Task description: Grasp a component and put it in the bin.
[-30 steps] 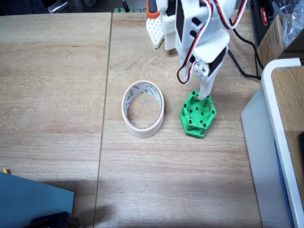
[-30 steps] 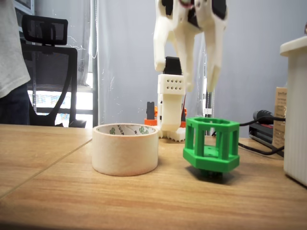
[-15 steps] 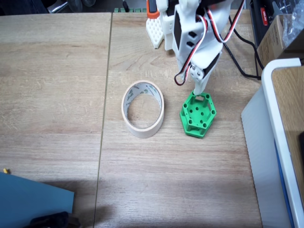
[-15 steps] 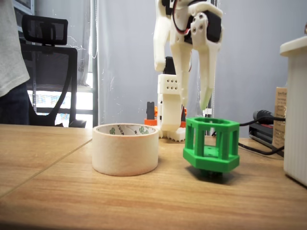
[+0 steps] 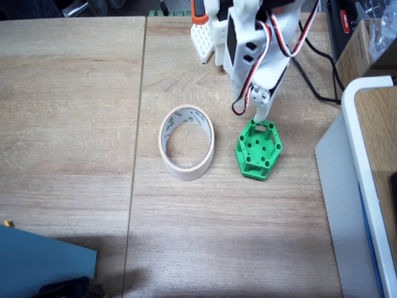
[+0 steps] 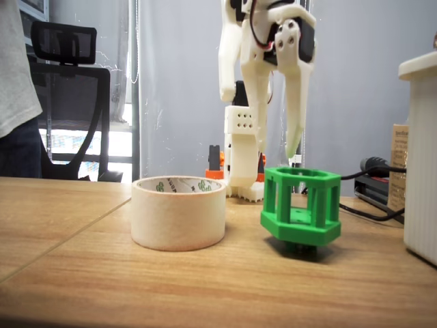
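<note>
The green hexagonal component (image 5: 258,150) stands on the wooden table just right of a beige tape ring (image 5: 186,151), with a small gap between them. In the side fixed view the component (image 6: 300,205) sits upright on its base beside the tape ring. My white gripper (image 6: 276,152) hangs open just above the component's top rim, its fingers apart and holding nothing. From above, the gripper (image 5: 256,118) is at the component's far edge, one finger hidden under the arm.
A tall white-edged box (image 5: 363,161) stands close to the right of the component. The arm's base (image 5: 206,37), black cables (image 5: 319,81) and a black device lie at the back. A blue object (image 5: 43,261) lies at the front left corner.
The gripper has come down a little to just over the component's top rim. Component and tape ring have not moved.
</note>
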Robot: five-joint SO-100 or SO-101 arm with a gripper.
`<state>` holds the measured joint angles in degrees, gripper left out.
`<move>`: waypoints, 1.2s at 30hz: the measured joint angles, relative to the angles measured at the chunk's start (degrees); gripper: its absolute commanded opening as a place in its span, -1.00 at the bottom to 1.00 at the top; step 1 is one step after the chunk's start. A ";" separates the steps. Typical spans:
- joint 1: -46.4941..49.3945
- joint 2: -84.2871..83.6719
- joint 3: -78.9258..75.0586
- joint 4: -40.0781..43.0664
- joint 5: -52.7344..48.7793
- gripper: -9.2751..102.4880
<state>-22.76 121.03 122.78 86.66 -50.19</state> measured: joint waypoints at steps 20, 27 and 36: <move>6.77 -0.88 1.14 -13.89 -3.52 -0.53; 7.21 -0.88 5.10 -15.21 -3.25 -0.53; 5.98 -0.88 5.10 -15.56 -3.25 -0.53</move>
<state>-16.79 120.15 127.88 71.10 -53.44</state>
